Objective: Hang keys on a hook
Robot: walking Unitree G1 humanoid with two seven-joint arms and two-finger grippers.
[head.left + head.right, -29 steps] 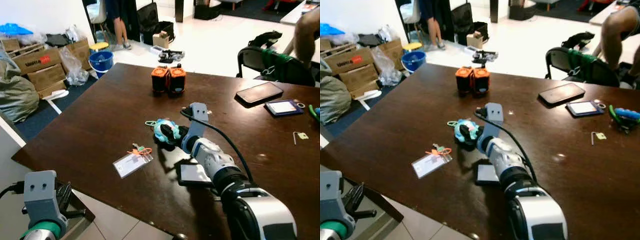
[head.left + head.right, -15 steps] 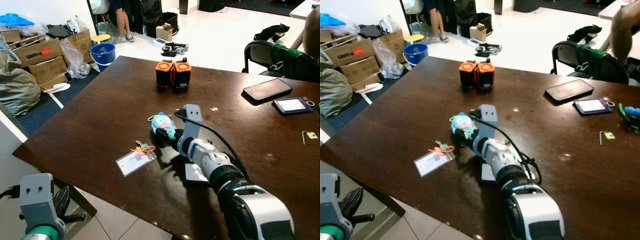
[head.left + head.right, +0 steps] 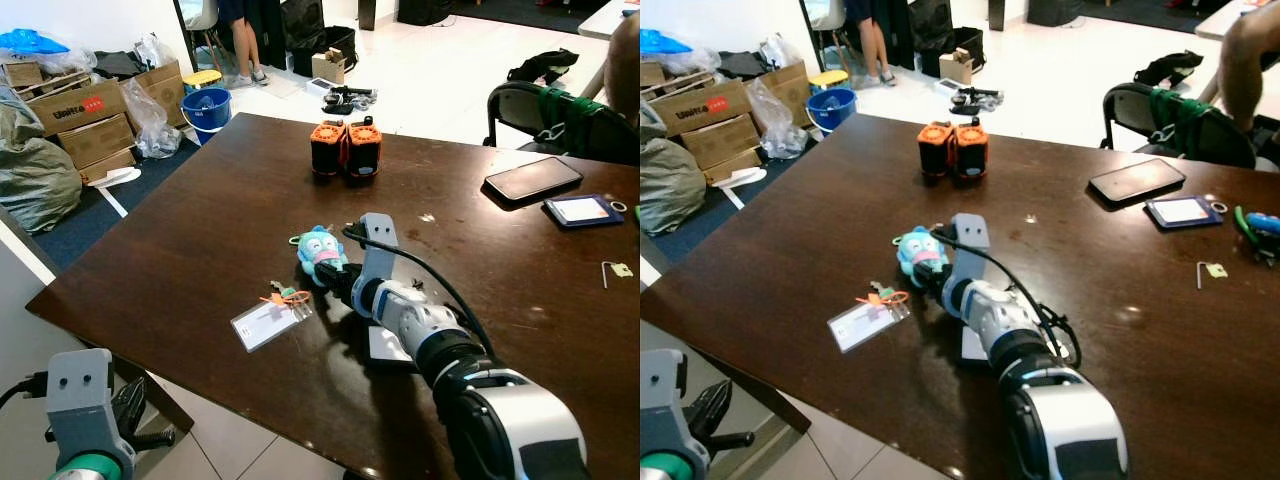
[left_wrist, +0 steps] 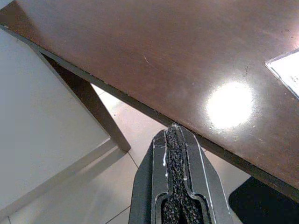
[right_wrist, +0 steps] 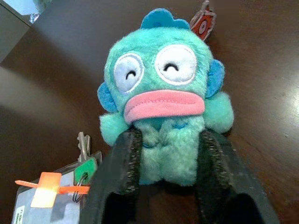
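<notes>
Dark wooden table, near to far: left gripper closed, idle just off the edge. Keys beside a badge. My right gripper clamps a plush toy; I'd release and retarget the keys.

The right hand has its two black fingers spread to either side of the lower body of a teal plush, and both pads touch its fur. The plush lies face-up on the dark bench, with an orange tag at its head. Beside one finger lie the keys on a ring, with an orange strip across a card.
</notes>
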